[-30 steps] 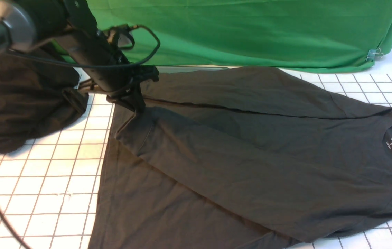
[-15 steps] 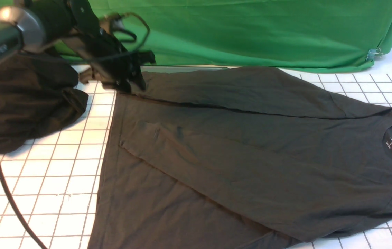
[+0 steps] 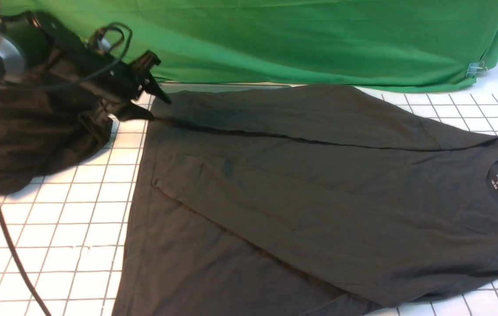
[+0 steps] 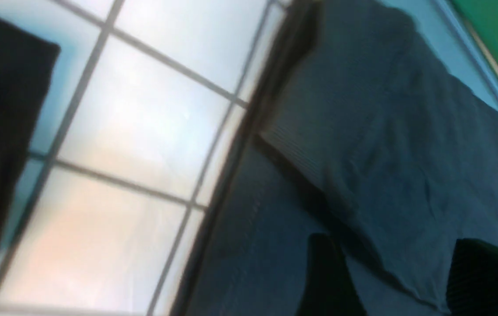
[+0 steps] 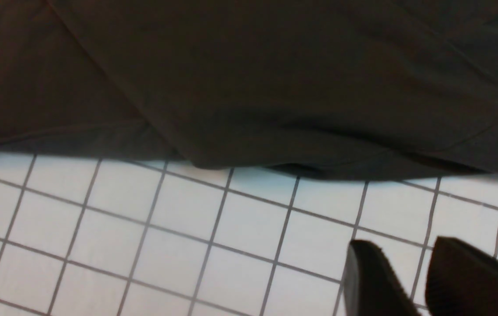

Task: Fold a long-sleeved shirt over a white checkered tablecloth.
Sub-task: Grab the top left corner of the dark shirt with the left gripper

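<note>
Shirt [image 3: 319,184] should handle limp and light; I'd pinch hem corners. My left jaws gape empty, right jaws slightly apart.

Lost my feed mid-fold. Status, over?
Left gripper open, empty, by the long-sleeved shirt's far hem corner. Right gripper slightly open, empty, over the white checkered tablecloth. Shirt flat, sleeves folded in. Black fabric heap beside hem, not touching.

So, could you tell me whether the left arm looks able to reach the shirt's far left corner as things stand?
Probably yes: the left pincer hangs open right beside that corner of the long-sleeved shirt, with nothing between them.
</note>
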